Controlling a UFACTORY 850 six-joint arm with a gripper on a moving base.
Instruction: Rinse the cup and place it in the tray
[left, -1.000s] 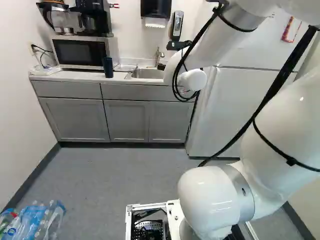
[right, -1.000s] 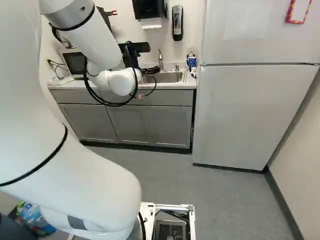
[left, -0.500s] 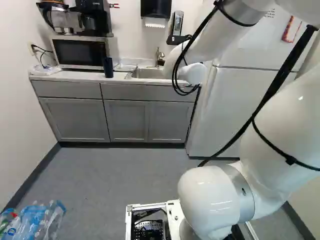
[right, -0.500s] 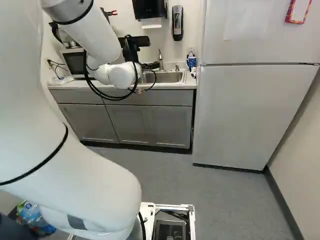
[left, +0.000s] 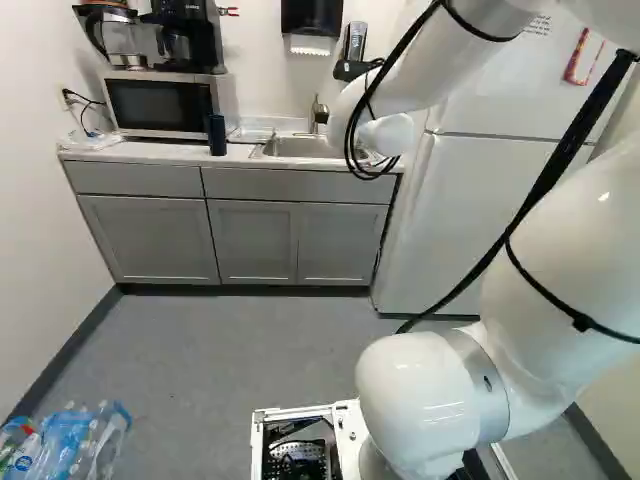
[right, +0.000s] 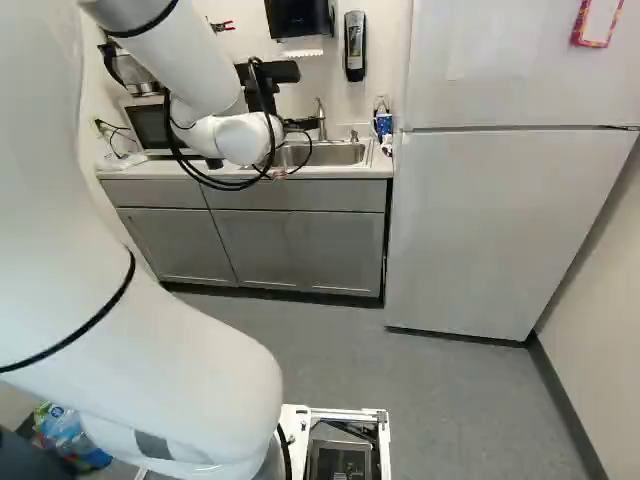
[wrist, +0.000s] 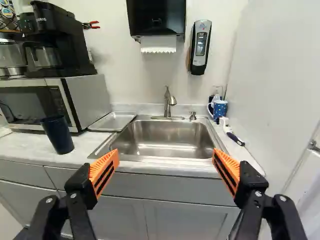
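In the right base view, a black part of the gripper (right: 300, 125) shows beside the white wrist joint, before the sink. The wrist view shows the gripper (wrist: 165, 167) open, its orange pads wide apart and nothing between them. A dark blue cup (wrist: 57, 135) stands on the counter in front of the microwave, beyond one finger and apart from it; the left base view also shows the cup (left: 217, 135). A flat metal tray (wrist: 112, 121) lies between microwave and sink. The steel sink (wrist: 162, 140) and its faucet (wrist: 168, 102) are ahead of the gripper.
A patterned blue mug (wrist: 220, 110) and a brush (wrist: 235, 138) are at the sink's far side from the cup. The microwave (wrist: 35, 105) carries coffee makers. The fridge (right: 490, 230) borders the counter. Bottles (left: 70, 440) lie on the floor.
The arm's wrist has risen in both base views, and the cup's lower part now shows beneath it in the right base view. The base and the cup have not moved.
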